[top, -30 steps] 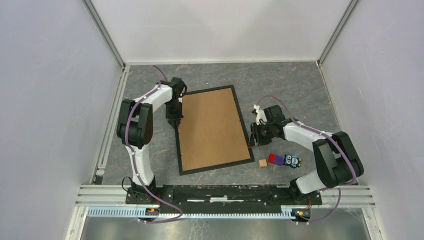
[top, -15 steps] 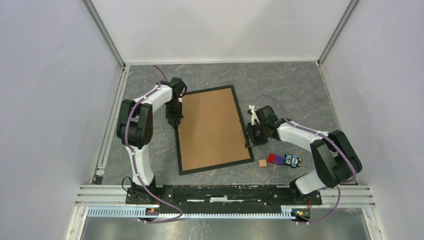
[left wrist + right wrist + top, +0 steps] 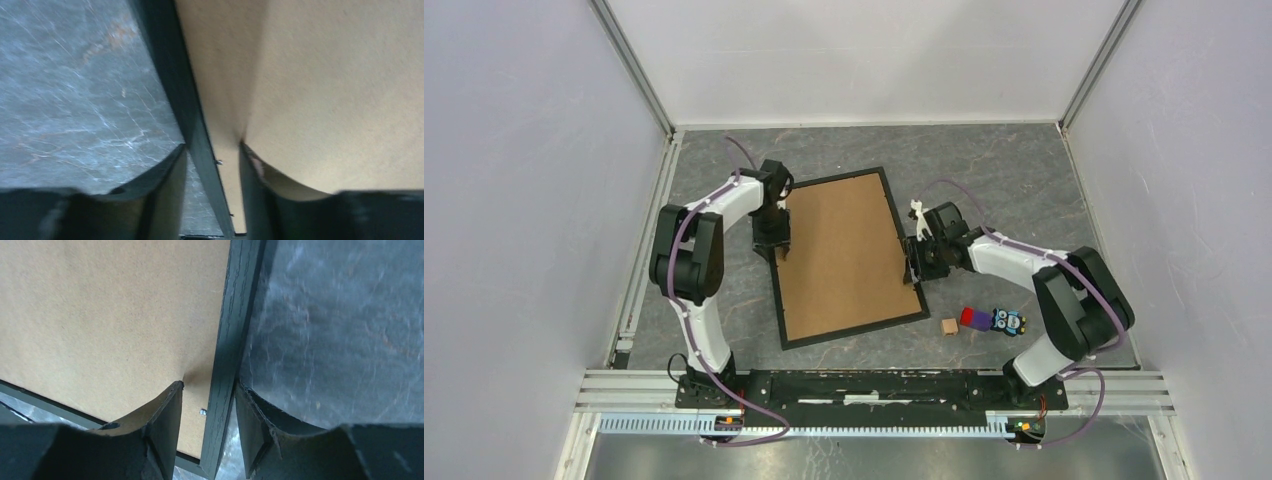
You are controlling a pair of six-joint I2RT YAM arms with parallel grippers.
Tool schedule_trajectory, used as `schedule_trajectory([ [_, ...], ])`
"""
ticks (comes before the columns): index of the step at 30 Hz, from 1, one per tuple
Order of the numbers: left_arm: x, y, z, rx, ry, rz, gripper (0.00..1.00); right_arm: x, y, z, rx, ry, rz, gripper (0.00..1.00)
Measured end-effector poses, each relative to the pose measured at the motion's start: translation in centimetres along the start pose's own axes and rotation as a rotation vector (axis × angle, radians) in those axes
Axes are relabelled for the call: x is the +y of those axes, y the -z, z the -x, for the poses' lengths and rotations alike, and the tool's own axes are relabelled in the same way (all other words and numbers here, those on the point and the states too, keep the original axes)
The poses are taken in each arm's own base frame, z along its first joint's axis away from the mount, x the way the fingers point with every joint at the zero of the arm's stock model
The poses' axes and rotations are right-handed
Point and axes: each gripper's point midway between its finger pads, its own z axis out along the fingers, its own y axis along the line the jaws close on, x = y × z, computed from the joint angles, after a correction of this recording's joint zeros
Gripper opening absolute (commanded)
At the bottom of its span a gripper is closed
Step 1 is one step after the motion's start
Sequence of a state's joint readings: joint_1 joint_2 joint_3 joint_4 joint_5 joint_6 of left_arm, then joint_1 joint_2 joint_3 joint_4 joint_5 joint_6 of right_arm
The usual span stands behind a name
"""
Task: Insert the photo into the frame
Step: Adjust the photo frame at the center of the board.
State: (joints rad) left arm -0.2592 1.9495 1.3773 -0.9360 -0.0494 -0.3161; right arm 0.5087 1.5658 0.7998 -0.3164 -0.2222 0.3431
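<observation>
**Frame.** The frame lies flat and face down at the middle of the table. Its brown backing board faces up and fills the opening. No photo can be seen, and whether one sits beneath the board cannot be told.

**Grippers.** The left gripper stands astride the frame's left rail, one finger on the table side and the other over the board. Its jaws are parted, with board showing between the inner finger and the rail, so it is not clamped. The right gripper straddles the right rail in the same way and is also unclamped.

**Judgement.** The paired placement on opposite rails suits steadying or squaring the frame.

**Other items.** Near the frame's right corner lie a wooden cube, a red block and an owl figure.

**Markings.** No brand, label or writing is legible.
</observation>
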Motion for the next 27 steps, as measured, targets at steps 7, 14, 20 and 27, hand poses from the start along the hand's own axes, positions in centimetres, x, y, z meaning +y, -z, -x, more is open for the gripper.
schedule_trajectory([
  [7, 0.3, 0.1, -3.8, 0.019, 0.035, -0.074, 0.71, 0.7, -1.6, 3.9, -0.032, -0.006, 0.052, 0.53],
  [14, -1.6, 0.7, -10.3, 0.058, 0.076, -0.184, 0.79, 0.7, -4.2, 10.3, -0.114, 0.01, 0.043, 0.62],
  [20, -8.5, 2.3, -15.0, 0.09, -0.002, -0.346, 0.9, 1.6, -7.9, 19.7, -0.246, 0.03, 0.067, 0.71],
  [27, -12.3, 6.3, -12.1, -0.034, -0.029, -0.524, 0.97, 5.0, -7.2, 27.0, -0.293, 0.153, 0.092, 0.91],
])
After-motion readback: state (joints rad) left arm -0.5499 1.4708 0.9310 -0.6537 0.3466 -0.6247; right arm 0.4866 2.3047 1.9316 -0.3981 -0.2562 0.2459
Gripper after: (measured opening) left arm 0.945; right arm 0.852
